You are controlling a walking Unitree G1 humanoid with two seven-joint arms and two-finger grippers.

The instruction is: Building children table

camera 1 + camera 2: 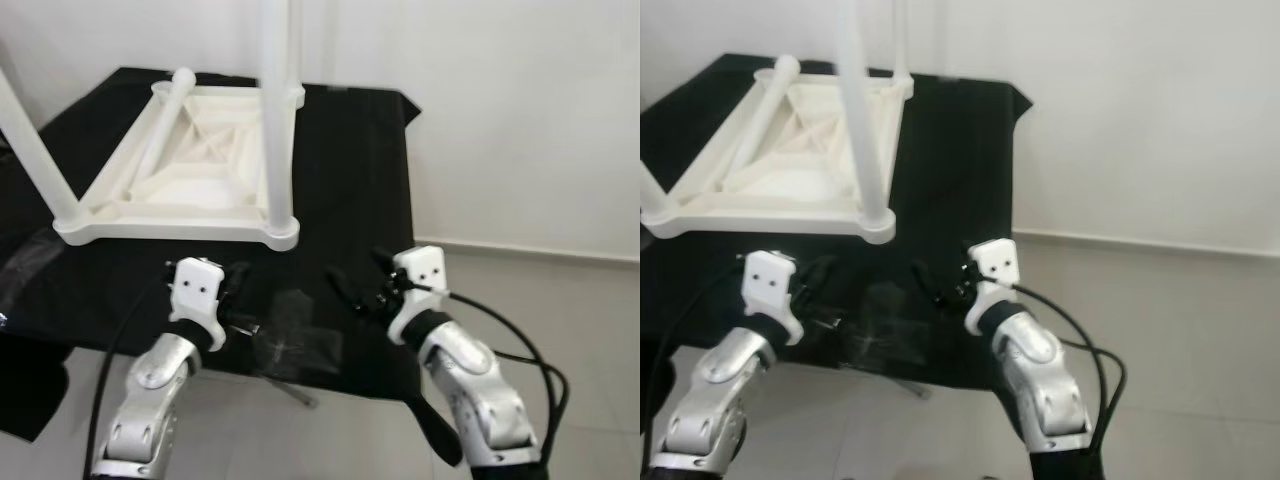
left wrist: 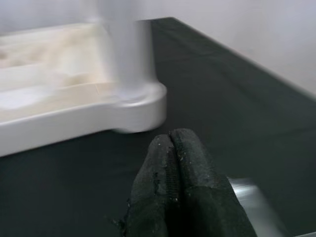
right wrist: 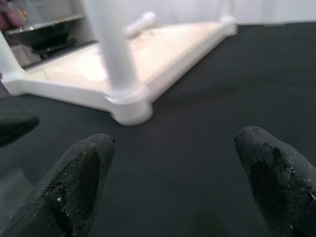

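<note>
Both silver arms reach forward from the bottom of the head views toward the near edge of a surface covered in black cloth. On that cloth, toward its far left corner, a white plastic children's table lies upside down, its ribbed underside facing up. Three legs stand upright in its corners: one at the near right corner, one at the near left, and one at the far right corner behind the near right one. A fourth leg lies loose, slanted across the underside from the far left corner.

The left gripper is down at the cloth's near edge, just short of the table's near right corner; its wrist view shows the two black fingers pressed together, holding nothing. The right gripper sits further right along the same edge, fingers spread wide apart over bare cloth, nothing between them.
</note>
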